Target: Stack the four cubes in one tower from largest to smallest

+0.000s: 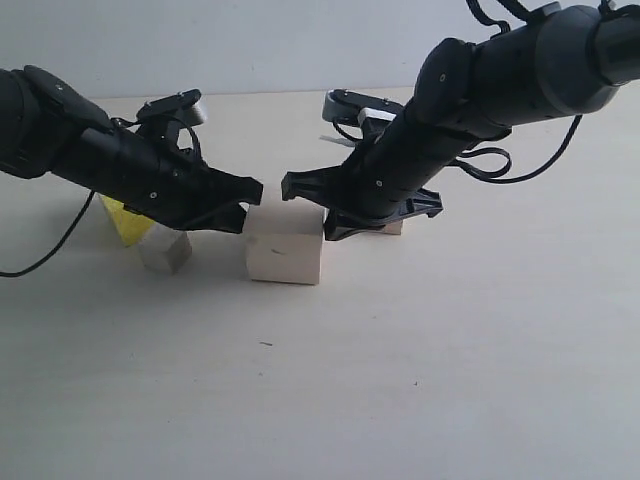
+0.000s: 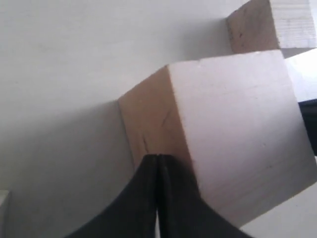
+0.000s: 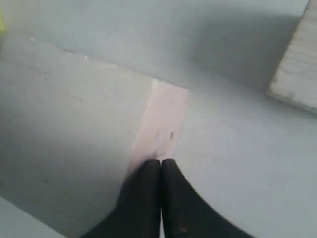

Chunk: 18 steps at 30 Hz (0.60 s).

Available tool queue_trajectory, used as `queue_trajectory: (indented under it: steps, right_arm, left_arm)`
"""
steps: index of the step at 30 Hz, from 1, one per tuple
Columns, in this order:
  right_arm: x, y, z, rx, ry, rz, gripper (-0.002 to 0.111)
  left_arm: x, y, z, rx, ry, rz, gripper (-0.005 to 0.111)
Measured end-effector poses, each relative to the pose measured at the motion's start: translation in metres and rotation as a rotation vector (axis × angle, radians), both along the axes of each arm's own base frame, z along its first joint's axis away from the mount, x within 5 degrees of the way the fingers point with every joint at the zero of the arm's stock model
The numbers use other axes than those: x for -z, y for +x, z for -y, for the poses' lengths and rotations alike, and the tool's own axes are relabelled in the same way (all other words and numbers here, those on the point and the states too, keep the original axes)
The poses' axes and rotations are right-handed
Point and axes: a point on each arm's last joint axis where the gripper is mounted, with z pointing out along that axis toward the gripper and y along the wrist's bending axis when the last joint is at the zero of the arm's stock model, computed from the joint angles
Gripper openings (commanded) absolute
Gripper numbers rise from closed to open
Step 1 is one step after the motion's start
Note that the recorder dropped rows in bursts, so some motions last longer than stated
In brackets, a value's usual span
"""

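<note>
The large pale wood cube [image 1: 285, 245] sits mid-table. My left gripper [image 1: 255, 190] is shut and empty, its tips against the cube's upper left side; the left wrist view has the gripper [image 2: 157, 157] on the cube [image 2: 223, 134]. My right gripper [image 1: 290, 185] is shut and empty, with its tips at the cube's upper right. The right wrist view sets this gripper [image 3: 161, 161] on a pinkish face of the cube [image 3: 161, 124]. The yellow cube [image 1: 125, 220] is half hidden behind the left arm. One small wood cube [image 1: 165, 250] stands beside it. The other small wood cube [image 1: 392, 228] peeks out behind the right gripper.
Both black arms slant down over the back of the pale table [image 1: 400, 380]. A dark cable [image 1: 50, 250] trails at the left. The small wood cube [image 2: 270, 25] shows beyond the large one in the left wrist view, and a small wood cube [image 3: 297, 69] in the right.
</note>
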Motion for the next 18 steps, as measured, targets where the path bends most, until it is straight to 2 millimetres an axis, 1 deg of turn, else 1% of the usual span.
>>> queue_trajectory:
  steps: [4,7,18]
  right_arm:
    - [-0.006,0.008,-0.003,-0.003,0.01,0.036,0.0]
    - [-0.006,0.01,-0.004,-0.005,0.01,0.044,0.0]
    - [-0.004,0.01,-0.003,-0.026,-0.014,0.047,0.0]
  left_arm:
    - [0.012,0.001,0.0,-0.003,0.016,-0.024,0.0]
    - [0.02,0.001,0.0,-0.003,0.024,-0.043,0.0]
    - [0.02,0.0,0.0,0.016,0.021,-0.047,0.0]
